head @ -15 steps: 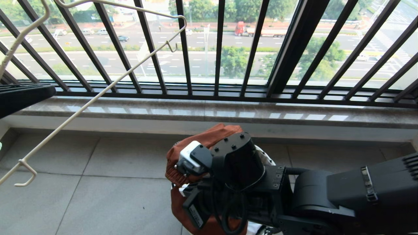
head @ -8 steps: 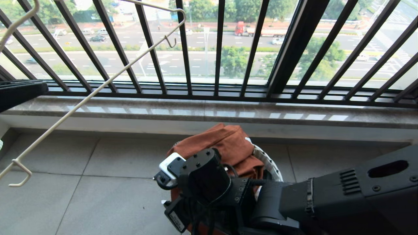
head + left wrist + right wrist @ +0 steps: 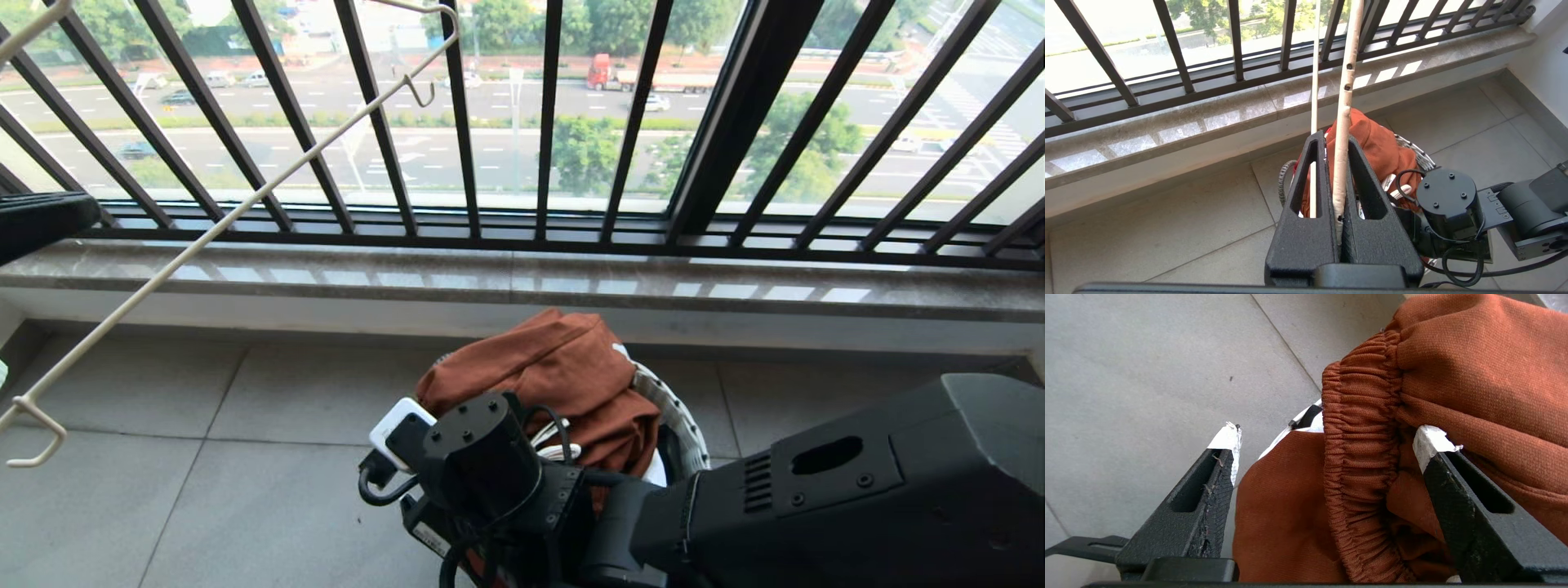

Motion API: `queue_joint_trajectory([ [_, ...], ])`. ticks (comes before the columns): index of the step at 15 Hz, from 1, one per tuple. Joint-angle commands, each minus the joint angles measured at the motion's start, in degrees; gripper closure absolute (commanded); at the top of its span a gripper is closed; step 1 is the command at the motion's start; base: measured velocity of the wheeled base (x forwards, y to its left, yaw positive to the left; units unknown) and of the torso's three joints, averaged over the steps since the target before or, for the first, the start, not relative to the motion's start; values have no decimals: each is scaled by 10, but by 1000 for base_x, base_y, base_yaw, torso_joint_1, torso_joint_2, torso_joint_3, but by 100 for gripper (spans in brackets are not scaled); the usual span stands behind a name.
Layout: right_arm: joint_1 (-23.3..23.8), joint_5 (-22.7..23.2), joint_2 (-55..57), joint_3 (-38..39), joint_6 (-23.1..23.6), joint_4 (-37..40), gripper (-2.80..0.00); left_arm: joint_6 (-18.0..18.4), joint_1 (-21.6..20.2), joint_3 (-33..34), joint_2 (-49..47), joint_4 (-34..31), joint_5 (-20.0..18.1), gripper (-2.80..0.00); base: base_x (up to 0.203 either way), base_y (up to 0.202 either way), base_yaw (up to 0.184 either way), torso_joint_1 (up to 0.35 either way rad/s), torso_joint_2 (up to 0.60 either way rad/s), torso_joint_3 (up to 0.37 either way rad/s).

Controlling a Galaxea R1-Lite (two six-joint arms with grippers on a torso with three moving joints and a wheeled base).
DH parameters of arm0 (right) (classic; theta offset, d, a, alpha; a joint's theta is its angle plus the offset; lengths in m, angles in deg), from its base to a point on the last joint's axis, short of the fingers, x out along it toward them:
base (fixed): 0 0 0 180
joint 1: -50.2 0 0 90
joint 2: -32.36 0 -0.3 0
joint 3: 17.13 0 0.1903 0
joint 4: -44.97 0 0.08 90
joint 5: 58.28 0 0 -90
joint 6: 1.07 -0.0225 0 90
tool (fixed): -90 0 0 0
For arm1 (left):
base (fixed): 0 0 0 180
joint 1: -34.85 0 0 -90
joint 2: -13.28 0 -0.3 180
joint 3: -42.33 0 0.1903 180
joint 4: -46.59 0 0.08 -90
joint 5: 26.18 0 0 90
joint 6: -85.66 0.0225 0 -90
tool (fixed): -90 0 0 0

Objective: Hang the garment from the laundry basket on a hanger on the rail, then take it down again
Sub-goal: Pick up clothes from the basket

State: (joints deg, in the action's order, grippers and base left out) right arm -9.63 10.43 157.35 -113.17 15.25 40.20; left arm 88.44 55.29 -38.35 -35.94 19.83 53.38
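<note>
The rust-brown shorts [image 3: 563, 384] are heaped in the laundry basket [image 3: 678, 420] on the floor at 6 o'clock. The right tool [image 3: 1327, 441] is spread wide astride the ribbed waistband [image 3: 1361, 457]. The cream wire hanger [image 3: 1342, 122] is clamped in the left tool [image 3: 1337, 179].

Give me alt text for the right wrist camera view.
The open right gripper straddles the ribbed waistband of rust-brown shorts, white-taped fingertips either side. Grey floor tiles lie behind.

Rust-brown garment [image 3: 563, 371] heaped in the laundry basket [image 3: 678, 416] (ribbed waistband up); cream hanger [image 3: 220, 229] aloft.
</note>
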Motion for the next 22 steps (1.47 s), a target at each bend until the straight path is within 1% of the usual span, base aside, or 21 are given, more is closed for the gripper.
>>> queue_joint_trajectory([
  [1,3,-6,14,0,18,-13,-280,-1,0,-5,4,0,0,0,0,0,0,0,0,0],
  [5,20,-40,22,-1,54,-24,-280,-1,0,-7,6,0,0,0,0,0,0,0,0,0],
  [9,38,-63,20,0,73,-30,-280,-1,0,-7,7,0,0,0,0,0,0,0,0,0],
  [13,54,-64,-16,1,79,-27,-280,-1,0,-7,8,0,0,0,0,0,0,0,0,0],
  [17,88,-64,-41,1,88,-26,-280,-1,0,-7,11,0,0,0,0,0,0,0,0,0],
  [22,91,-64,-47,-16,92,-28,-280,-1,0,-7,11,0,0,0,0,0,0,0,0,0],
])
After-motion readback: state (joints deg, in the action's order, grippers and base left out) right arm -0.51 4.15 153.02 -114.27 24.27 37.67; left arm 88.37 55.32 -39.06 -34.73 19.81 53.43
